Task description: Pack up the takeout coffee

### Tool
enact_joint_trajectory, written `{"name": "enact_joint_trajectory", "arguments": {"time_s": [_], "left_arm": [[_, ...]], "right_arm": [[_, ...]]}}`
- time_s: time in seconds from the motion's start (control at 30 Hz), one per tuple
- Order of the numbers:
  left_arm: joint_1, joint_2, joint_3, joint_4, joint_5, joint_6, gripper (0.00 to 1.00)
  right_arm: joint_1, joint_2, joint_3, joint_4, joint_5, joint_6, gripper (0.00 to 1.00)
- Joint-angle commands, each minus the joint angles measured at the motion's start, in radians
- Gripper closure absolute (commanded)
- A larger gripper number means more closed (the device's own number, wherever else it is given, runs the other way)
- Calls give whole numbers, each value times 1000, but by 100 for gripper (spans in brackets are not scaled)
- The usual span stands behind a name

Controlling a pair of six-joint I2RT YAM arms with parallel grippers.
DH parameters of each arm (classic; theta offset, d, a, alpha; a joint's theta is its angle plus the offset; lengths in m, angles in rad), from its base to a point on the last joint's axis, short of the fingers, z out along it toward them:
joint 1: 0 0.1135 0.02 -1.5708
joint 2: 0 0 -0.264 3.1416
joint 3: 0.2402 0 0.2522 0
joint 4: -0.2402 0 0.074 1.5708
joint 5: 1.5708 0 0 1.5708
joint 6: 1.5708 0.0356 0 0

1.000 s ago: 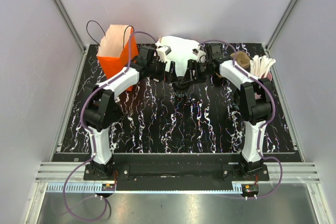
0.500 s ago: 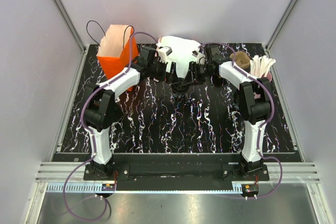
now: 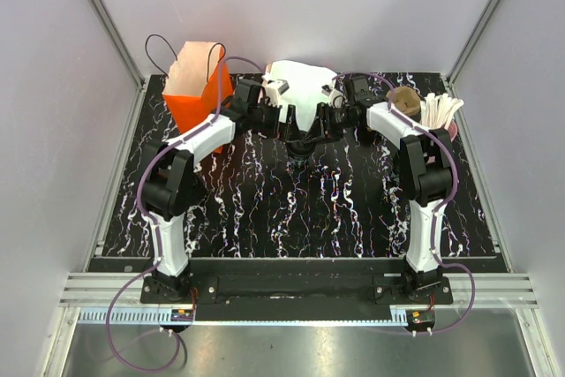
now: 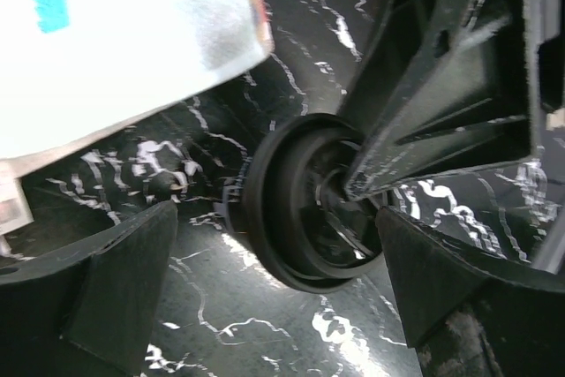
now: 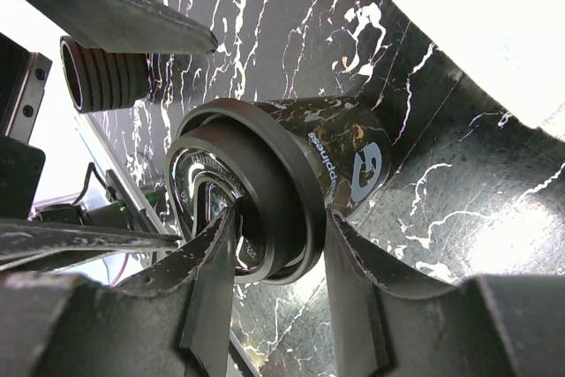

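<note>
Coffee cup (image 3: 302, 143): far centre of the desk (image 3: 291, 209), just near of the white bag (image 3: 300, 86); its open mouth faces both wrist cameras, so its long axis looks roughly upright, perhaps tilted; I cannot tell whether its base touches the desk
right jaws: clenched on the cup's rim wall, one finger (image 5: 216, 245) inside the mouth, the other outside; right arm (image 3: 388, 121) reaches in from the right
left jaws: released and spread wide, the cup just ahead between them, untouched; left arm (image 3: 207, 134) comes from the left
Nearer arm: the right, already holding
Room: orange bag (image 3: 196, 86) stands far left, clear of the cup; a pink cup of sticks (image 3: 441, 112) sits far right; near desk bare
</note>
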Motion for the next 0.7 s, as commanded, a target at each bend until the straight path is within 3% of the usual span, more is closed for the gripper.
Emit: {"name": "enact_joint_trajectory", "arguments": {"time_s": [0.0,0.3,0.67], "left_arm": [[46,12,30,84,140,-92,1],[107,-28,-68,192,215,-170,1],[115,15,-113,273,309,-238,20]], "right_arm": [[-4,18,55,-54,18,-19,77],[-4,12,108,-117,37,-37,77],[-6,23,107,-133,25,-52,77]]}}
